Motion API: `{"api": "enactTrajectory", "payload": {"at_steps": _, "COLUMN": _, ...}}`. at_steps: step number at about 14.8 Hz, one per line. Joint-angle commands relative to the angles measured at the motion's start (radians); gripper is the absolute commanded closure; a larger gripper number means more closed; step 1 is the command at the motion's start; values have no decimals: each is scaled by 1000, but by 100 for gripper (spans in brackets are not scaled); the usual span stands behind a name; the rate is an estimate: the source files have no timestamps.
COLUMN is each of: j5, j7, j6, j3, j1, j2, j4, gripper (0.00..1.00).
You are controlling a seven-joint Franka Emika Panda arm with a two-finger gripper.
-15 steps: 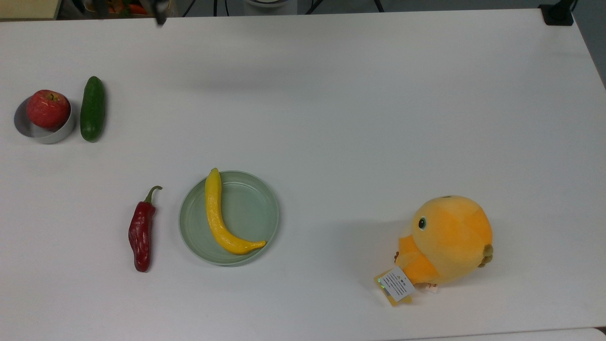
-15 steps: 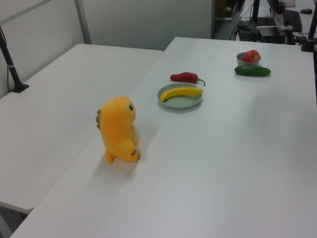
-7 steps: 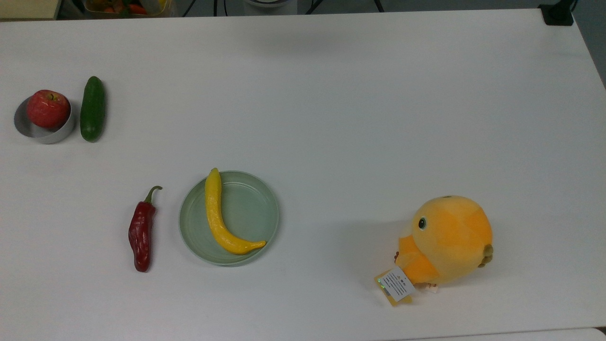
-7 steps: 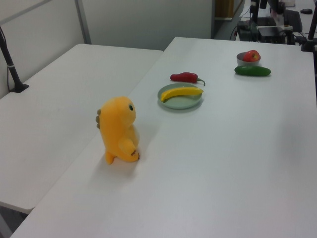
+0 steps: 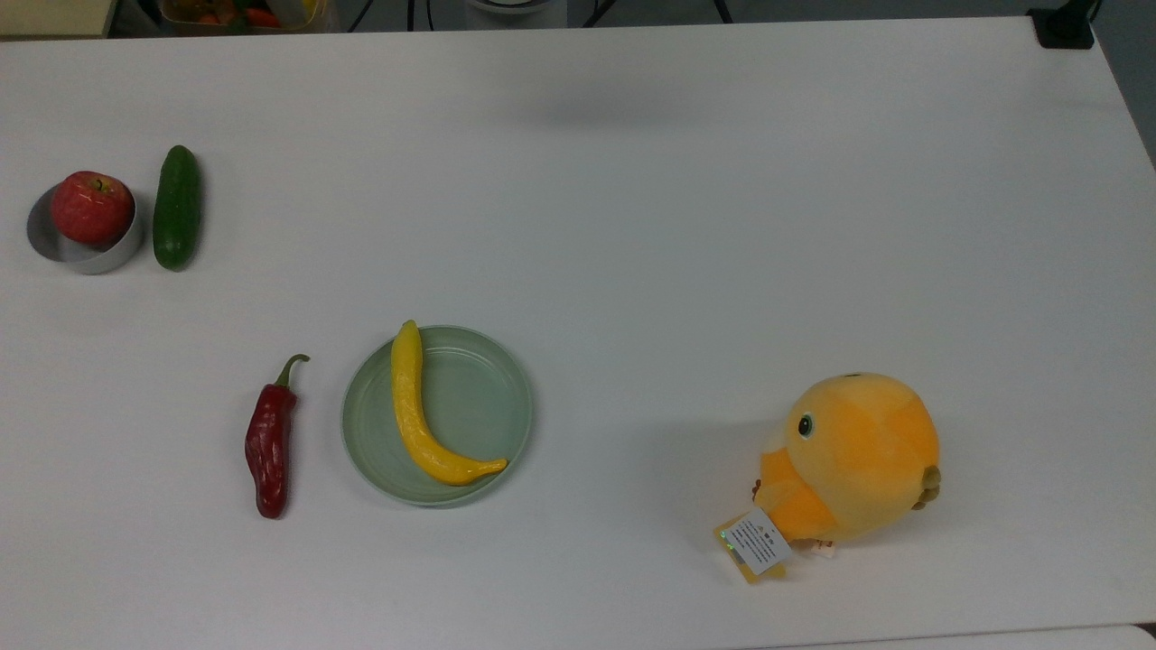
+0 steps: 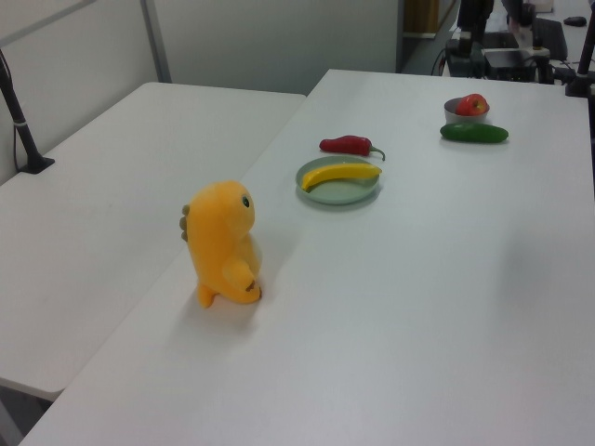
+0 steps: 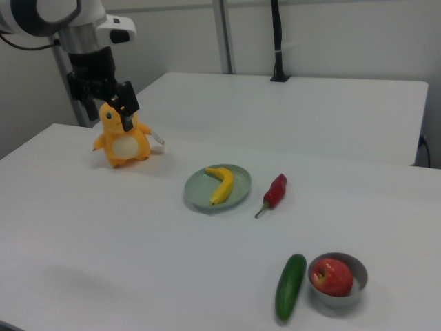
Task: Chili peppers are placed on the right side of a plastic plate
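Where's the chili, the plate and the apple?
chili (image 5: 270,447): top view, middle of its red body
plate (image 5: 483,397): top view, bare inner floor
apple (image 7: 332,276): right view, middle of its red skin

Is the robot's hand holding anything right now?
No, nothing. The hand hangs up in the air with open fingers and nothing between them. The chili lies on the table beside the plate.

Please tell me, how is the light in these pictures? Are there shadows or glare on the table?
Top view: even light, with a faint soft shadow across the far part of the table and a darker one beside the plush toy. Left view: the table looks evenly lit, without glare. Right view: soft shadows under the plastic plate and cucumber.
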Motion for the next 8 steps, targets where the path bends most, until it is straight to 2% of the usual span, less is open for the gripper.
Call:
{"api": "enactTrajectory", "payload": {"at_steps": 1, "j5": 17, "j7": -117, "j6": 98, "j3": -5, "j1": 0, "j2": 11, "j4": -26, "gripper": 0}}
{"api": "enactTrajectory", "payload": {"at_steps": 8, "j5": 17, "j7": -108, "j6": 119, "j3": -7, "j1": -3, "j2": 25, "j4": -29, "gripper": 0}}
